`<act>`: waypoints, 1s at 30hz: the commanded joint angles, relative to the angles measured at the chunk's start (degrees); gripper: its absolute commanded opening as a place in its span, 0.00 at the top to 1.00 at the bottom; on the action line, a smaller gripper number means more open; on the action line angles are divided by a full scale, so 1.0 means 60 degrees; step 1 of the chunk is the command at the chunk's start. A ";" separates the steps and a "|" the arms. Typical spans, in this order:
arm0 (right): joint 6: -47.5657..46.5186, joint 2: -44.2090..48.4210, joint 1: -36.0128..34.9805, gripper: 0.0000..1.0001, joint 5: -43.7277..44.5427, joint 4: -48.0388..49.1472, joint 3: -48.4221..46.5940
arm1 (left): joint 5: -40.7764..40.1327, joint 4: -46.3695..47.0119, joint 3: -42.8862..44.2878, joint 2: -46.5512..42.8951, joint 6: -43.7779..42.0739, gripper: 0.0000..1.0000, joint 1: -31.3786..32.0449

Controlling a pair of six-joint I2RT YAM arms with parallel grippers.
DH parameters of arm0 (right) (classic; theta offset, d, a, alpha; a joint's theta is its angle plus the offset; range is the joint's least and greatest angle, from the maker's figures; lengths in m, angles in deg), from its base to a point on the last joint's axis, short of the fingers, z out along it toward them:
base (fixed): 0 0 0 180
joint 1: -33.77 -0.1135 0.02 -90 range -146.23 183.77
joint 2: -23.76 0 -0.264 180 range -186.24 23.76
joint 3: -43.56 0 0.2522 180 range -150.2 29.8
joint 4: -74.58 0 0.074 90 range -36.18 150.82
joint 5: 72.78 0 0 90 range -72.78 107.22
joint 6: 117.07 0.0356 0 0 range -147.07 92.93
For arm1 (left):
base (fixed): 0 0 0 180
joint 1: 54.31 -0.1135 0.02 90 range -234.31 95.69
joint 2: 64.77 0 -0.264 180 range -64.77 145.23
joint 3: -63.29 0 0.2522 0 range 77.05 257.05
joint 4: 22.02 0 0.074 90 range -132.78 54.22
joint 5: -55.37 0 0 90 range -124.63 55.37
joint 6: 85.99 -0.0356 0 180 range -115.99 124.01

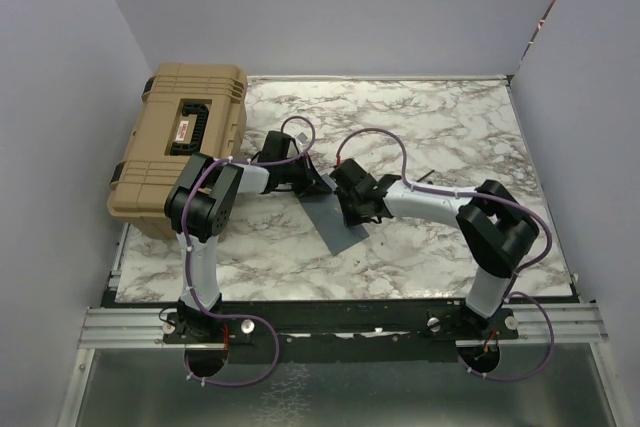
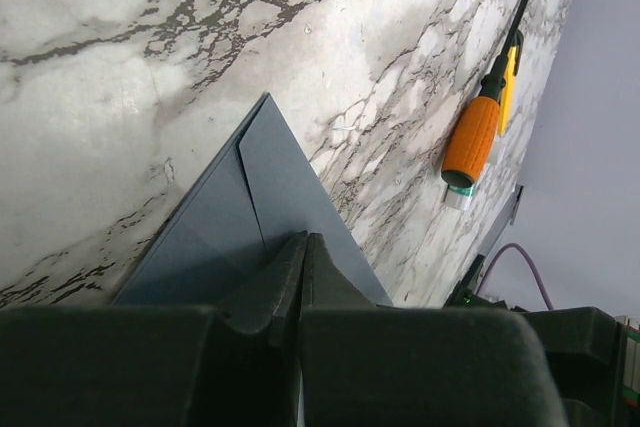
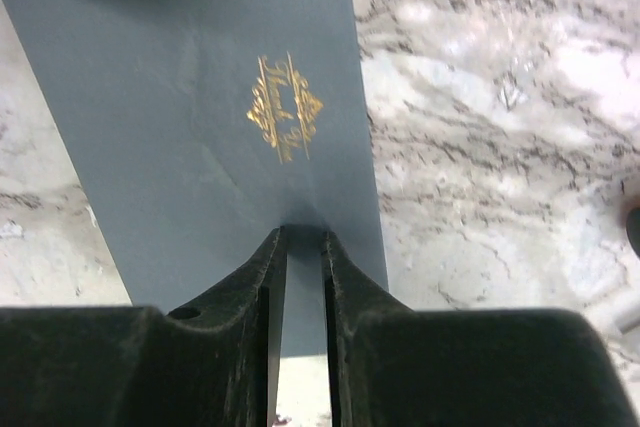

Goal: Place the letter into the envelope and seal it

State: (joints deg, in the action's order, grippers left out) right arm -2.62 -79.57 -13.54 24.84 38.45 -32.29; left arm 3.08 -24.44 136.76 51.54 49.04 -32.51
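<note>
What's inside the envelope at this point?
Only the grey outside of the envelope and its gold emblem show. The paper hides any contents; the letter appears in no view.

Top view, upper left: blocked by tan hard plastic case (image 1: 185, 142), sitting on the left edge of white marble-patterned tabletop (image 1: 450, 127); left arm's elbow right in front of it.

Centre: crowded. Left gripper (image 2: 303, 247) and right gripper (image 3: 303, 242) nose to nose over slate grey-blue paper envelope (image 1: 335, 232), with purple cable loops (image 1: 375, 137) arching above both wrists.

Upper right and far strip: bare marble, wide passage, save a thin orange-handled screwdriver (image 2: 472, 137) lying flat, apart from the envelope.

Lower left and lower middle: open but narrow.

Hemmed by lavender walls (image 1: 60, 97) left, far and right.
</note>
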 commanded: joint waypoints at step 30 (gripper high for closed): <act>0.0866 -0.0654 0.0092 0.81 0.0258 -0.2381 -0.2959 | -0.0265 -0.1326 0.1141 0.0067 -0.0893 1.00 -0.0283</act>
State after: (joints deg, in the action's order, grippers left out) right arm 1.92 -79.40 -13.10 25.56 20.81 -45.53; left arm 3.89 -33.71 143.05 52.16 44.24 -33.08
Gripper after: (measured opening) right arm 0.193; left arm 0.002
